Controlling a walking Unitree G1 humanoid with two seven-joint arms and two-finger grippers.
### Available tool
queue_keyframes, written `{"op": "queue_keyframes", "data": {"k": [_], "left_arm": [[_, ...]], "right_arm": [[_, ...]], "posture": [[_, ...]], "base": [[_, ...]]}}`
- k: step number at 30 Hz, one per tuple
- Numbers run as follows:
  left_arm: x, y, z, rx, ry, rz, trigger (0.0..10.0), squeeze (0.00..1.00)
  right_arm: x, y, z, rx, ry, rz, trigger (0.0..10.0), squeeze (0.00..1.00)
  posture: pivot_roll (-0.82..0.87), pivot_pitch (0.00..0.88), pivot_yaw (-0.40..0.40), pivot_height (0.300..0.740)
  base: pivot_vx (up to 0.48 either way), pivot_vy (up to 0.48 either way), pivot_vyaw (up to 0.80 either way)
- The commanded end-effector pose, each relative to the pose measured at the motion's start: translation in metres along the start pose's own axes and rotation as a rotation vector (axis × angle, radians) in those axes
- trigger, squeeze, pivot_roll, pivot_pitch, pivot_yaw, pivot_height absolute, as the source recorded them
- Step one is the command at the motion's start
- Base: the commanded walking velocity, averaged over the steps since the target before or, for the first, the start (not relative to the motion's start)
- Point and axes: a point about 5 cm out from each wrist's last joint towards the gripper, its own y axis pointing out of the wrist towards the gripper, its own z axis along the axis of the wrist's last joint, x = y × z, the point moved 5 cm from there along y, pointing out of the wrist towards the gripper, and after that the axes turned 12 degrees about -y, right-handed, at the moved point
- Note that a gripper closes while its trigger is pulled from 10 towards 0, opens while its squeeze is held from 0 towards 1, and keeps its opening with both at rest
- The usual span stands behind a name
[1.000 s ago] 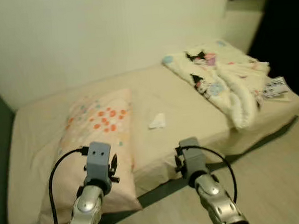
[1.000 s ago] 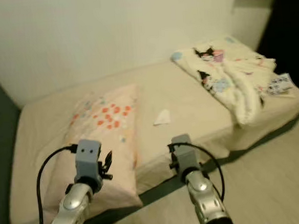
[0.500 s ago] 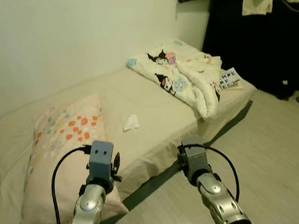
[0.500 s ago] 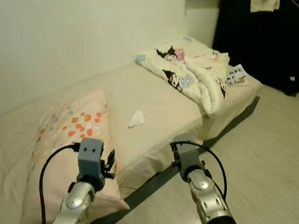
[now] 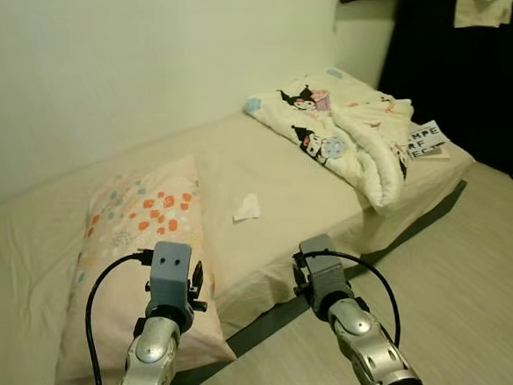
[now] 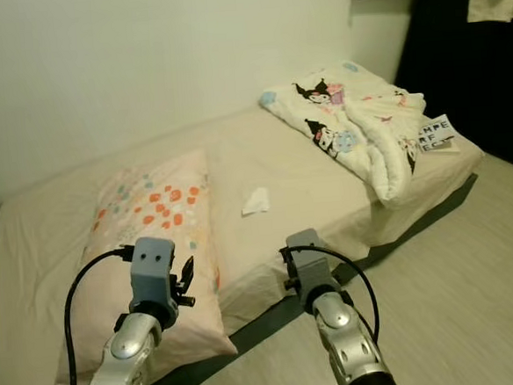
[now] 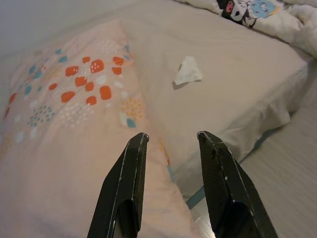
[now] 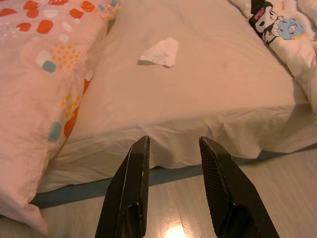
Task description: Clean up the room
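A crumpled white tissue [image 5: 246, 208] lies in the middle of the beige bed [image 5: 264, 170]. A pink pillow with orange dots [image 5: 141, 245] rests on the bed's left part, its corner hanging over the front edge. A white cartoon-print blanket [image 5: 349, 133] is bunched at the right end. My left gripper [image 7: 171, 138] is open and empty, held above the pillow's near corner. My right gripper [image 8: 173, 141] is open and empty, in front of the bed's front edge; the tissue [image 8: 160, 52] lies ahead of it.
A printed paper [image 5: 424, 139] lies on the bed's right corner beside the blanket. Dark furniture [image 5: 477, 71] with a cloth [image 5: 485, 5] draped on it stands at the right. Pale wood floor [image 5: 473, 265] runs in front of the bed. A plain wall backs the bed.
The camera view swung right half a second ago and has now swung partly back left. Both arms have moved slightly sideways, and nothing on the bed has moved.
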Motion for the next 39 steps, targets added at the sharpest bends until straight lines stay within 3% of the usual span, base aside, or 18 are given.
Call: {"op": "queue_keyframes", "data": {"k": [1,17,26,28,39], "left_arm": [[-0.001,-0.003,0.000,0.008,-0.007,0.003,10.0,0.00],[-0.001,-0.004,-0.001,0.009,-0.010,0.001,10.0,0.00],[-0.001,-0.004,-0.001,0.008,-0.007,0.000,10.0,0.00],[-0.001,-0.004,-0.001,0.008,-0.008,0.000,10.0,0.00],[-0.006,-0.005,-0.003,-0.001,-0.009,0.026,10.0,0.00]], "right_arm": [[0.002,-0.002,-0.003,-0.003,0.011,-0.006,10.0,0.00],[-0.001,-0.002,-0.002,0.002,0.001,0.002,10.0,0.00],[-0.007,-0.002,-0.002,0.009,-0.090,0.044,10.0,0.00],[-0.008,-0.002,-0.002,0.011,-0.037,0.036,10.0,0.00],[-0.007,-0.003,-0.002,0.014,-0.045,0.038,10.0,0.00]], "posture": [[-0.05,0.090,0.013,0.740],[-0.05,0.085,0.011,0.740],[-0.05,0.081,0.011,0.740],[-0.05,0.080,0.011,0.740],[-0.05,0.084,0.007,0.740]], "base": [[0.244,0.000,0.00],[0.334,0.000,0.00],[0.311,0.000,0.32],[0.302,0.000,0.00],[0.102,0.000,0.00]]}}
